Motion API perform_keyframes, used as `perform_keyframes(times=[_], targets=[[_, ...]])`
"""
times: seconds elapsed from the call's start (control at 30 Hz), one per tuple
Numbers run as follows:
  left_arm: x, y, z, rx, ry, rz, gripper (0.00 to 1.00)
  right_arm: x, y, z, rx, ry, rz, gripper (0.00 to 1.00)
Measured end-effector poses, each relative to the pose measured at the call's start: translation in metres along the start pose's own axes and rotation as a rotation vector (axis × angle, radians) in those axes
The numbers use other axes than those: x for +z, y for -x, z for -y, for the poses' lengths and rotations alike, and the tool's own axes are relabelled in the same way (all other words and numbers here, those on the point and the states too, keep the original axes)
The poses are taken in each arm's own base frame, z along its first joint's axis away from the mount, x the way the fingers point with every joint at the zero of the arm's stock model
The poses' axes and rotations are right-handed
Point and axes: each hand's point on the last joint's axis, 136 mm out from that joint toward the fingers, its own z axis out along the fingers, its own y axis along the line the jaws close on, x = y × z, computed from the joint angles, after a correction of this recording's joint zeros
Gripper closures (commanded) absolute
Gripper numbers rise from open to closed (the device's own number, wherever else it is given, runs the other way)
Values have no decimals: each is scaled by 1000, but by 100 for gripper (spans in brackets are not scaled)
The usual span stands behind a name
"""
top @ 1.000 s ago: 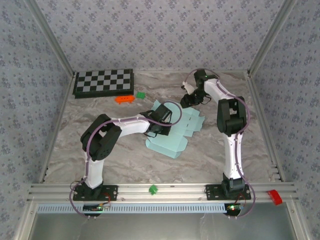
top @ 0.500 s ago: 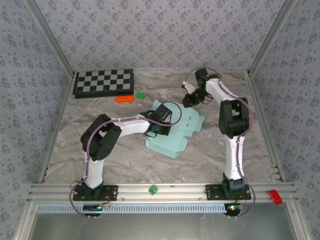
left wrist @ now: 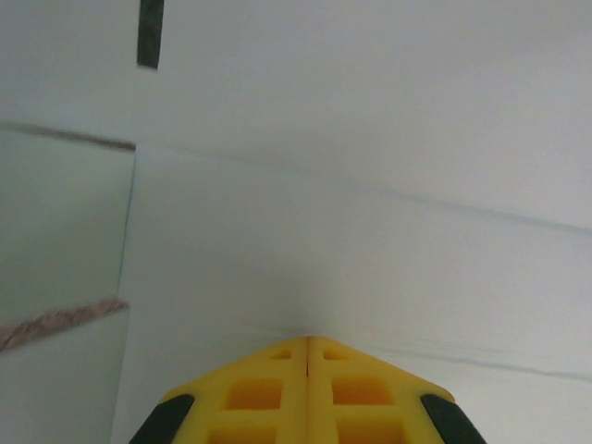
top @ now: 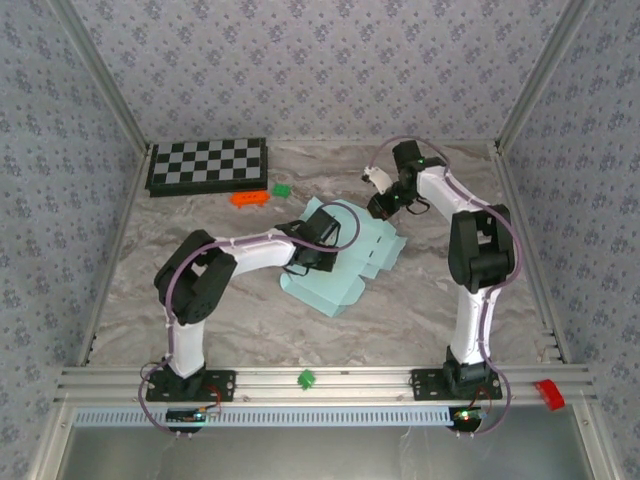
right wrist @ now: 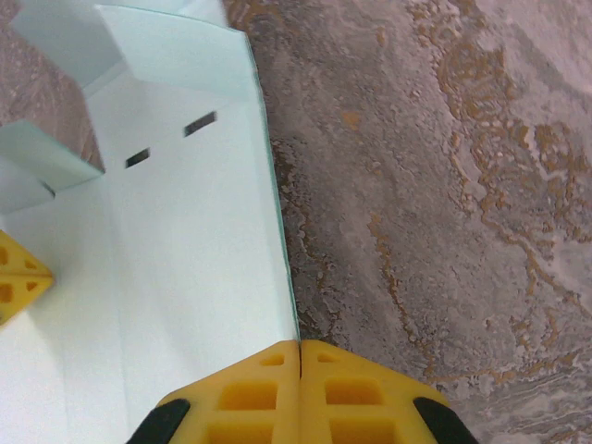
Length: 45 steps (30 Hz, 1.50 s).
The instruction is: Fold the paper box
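Pale mint-blue thin card paper box (top: 345, 275): flat die-cut sheet, not yet boxed, lying mid-desk on the marble-pattern desk (top: 200, 240). A few flaps at its 3 o'clock side are partly lifted.

Left gripper (top: 318, 252): yellow fingers together with nothing between them. The tip is pressed down on the sheet's panel, toward 10 o'clock of the sheet's middle. It acts as a hold-down.

Right gripper (top: 383, 207): fingers together at the sheet's 1 o'clock edge. In the right wrist view the card edge runs straight into the seam between the fingers. Cannot tell whether the edge is actually nipped or the tip just sits beside it.

Step in hand, judged: raise or crease the far-right panel against the left arm's anchor. To do it well:
- Keep the left tip planted on the base panel near the score line so the sheet can't slide.
- Drive the right tip along the edge and swing it toward 9 o'clock, so the card bends on the crease and not mid-panel.
- Go slowly, because thin card buckles.

Risk: the sheet pivots under a single contact point.

Black-and-white checkered board (top: 208, 165) sits at 10 o'clock, well apart.
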Motion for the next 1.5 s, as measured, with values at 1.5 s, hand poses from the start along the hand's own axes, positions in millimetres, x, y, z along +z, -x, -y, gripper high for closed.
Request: perform_keyframes(times=[1.5], targets=[[-24,-43,-59,-318,-20,35,100,-20,16,-42,-476,-357,257,100]])
